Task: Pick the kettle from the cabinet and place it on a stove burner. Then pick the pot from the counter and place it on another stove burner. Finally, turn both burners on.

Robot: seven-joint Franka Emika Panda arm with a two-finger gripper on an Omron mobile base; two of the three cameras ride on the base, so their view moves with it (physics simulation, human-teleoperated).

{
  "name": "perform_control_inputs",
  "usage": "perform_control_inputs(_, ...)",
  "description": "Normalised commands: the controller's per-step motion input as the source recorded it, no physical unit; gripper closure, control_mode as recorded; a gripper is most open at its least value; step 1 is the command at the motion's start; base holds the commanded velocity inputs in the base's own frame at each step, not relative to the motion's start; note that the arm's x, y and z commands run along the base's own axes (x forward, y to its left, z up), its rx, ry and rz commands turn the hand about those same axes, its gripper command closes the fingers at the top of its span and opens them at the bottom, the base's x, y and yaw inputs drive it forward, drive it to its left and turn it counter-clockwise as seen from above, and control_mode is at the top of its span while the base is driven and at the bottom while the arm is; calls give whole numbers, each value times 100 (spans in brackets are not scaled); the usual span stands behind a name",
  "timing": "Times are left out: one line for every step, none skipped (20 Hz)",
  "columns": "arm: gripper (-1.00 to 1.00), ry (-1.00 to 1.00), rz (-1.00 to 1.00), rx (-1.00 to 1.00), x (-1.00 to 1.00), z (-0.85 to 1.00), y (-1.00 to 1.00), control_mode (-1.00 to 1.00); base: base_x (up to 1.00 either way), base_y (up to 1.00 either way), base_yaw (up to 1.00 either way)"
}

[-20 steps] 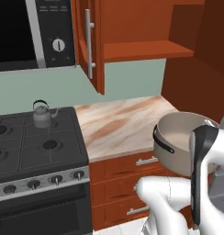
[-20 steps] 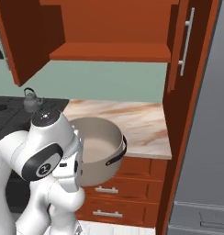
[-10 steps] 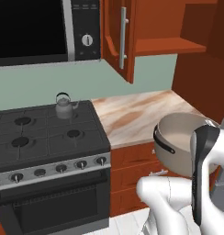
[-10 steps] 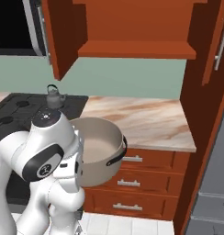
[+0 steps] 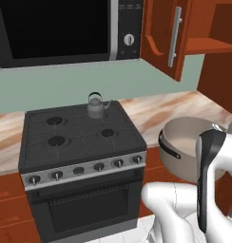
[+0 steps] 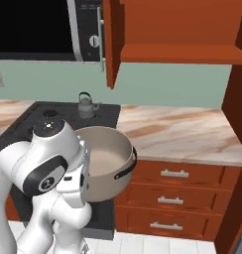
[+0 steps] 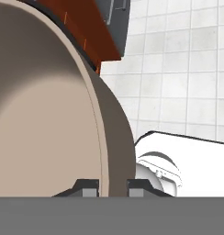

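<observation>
My gripper [image 7: 113, 187] is shut on the rim of the pot [image 7: 49, 119], one fingertip [image 7: 88, 187] inside the wall and the other outside. The wide grey-beige pot [image 5: 189, 144] [image 6: 105, 158] hangs tilted, close to my white arm, off the front of the counter [image 5: 156, 111]. The small grey kettle [image 5: 96, 107] [image 6: 85, 105] stands on the back right burner of the black stove [image 5: 80, 135]. The front right burner [image 5: 107, 133] and the two left burners [image 5: 56, 130] are bare. The cabinet [image 5: 168, 38] [image 6: 172, 30] hangs open above the counter.
A row of knobs [image 5: 80, 170] runs along the stove's silver front. A black microwave [image 5: 61, 28] hangs over the stove. Wooden drawers [image 6: 172, 173] sit under the counter [image 6: 177, 131]. White floor tiles [image 7: 187, 82] lie below.
The whole picture has slid right in both base views as the base drives left, bringing the stove toward the middle. The pot stays in my gripper, held the same way.
</observation>
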Motion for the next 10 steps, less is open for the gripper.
perform_control_inputs(100,0,0,0,0,0,0,100,-21,63,0)
perform_control_inputs(100,0,0,0,0,0,0,100,-19,65,0)
perform_control_inputs(100,0,0,0,0,0,0,100,-18,64,0)
perform_control_inputs(100,0,0,0,0,0,0,100,-15,65,0)
perform_control_inputs(100,0,0,0,0,0,0,100,-10,64,0)
perform_control_inputs(100,0,0,0,0,0,0,100,-7,66,0)
perform_control_inputs(100,0,0,0,0,0,0,100,-5,65,0)
perform_control_inputs(100,0,0,0,0,0,0,100,-3,65,0)
perform_control_inputs(100,0,0,0,0,0,0,100,0,66,0)
perform_control_inputs(100,0,0,0,0,0,0,100,0,68,0)
